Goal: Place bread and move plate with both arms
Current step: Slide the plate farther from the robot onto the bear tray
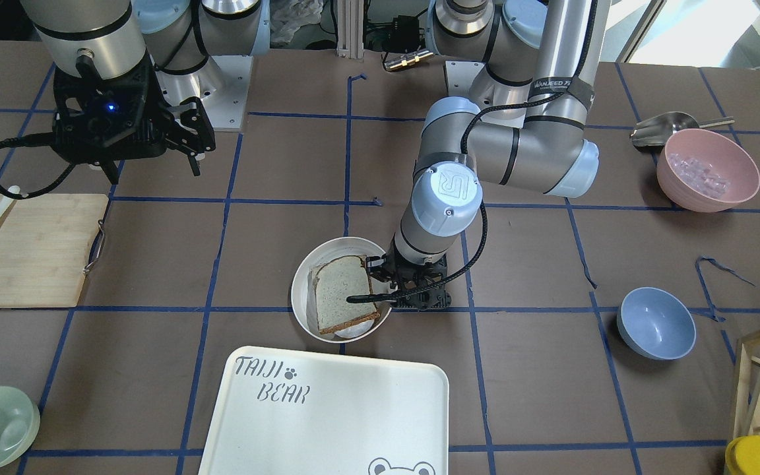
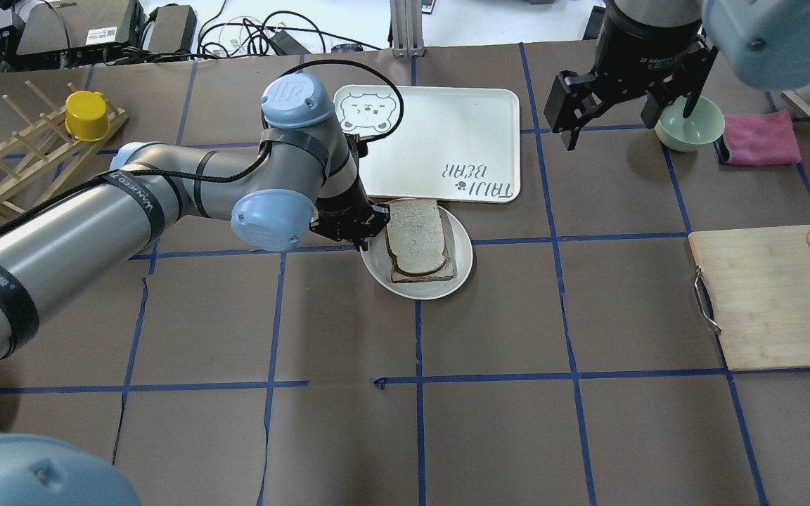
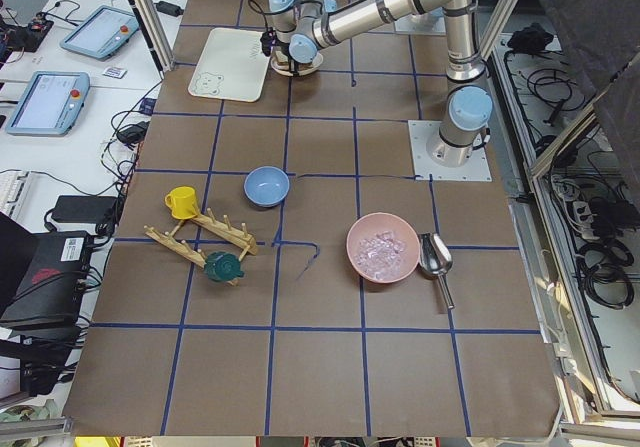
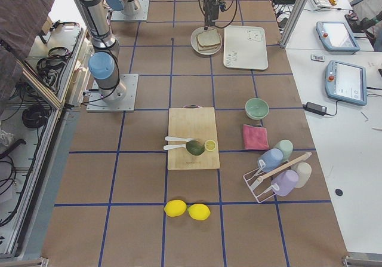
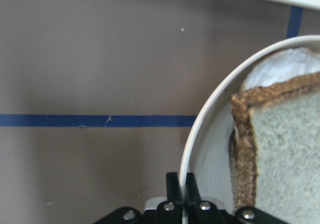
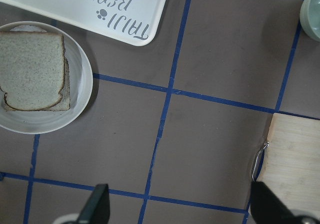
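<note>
The round cream-white plate [image 2: 463,270] sits on the table just in front of the tray. On it lies the bread [image 2: 415,235], brown-crusted and flat, on top of a paler slice [image 2: 425,273]. My left gripper [image 2: 368,226] is low at the plate's left rim. In the left wrist view its fingers [image 5: 173,184] stand close together, pinching the plate's rim [image 5: 197,134] beside the bread [image 5: 285,154]. My right gripper [image 2: 630,112] hangs high above the table, open and empty, far right of the plate. The right wrist view shows the plate [image 6: 82,91] and the bread [image 6: 32,68] at its left.
The "TAIJI BEAR" tray [image 2: 440,140] lies right behind the plate. A pale green bowl [image 2: 690,125] and a pink cloth [image 2: 760,137] are to the right of my right gripper. A wooden cutting board [image 2: 763,295] lies at the right. A wooden rack [image 2: 18,154] stands far left.
</note>
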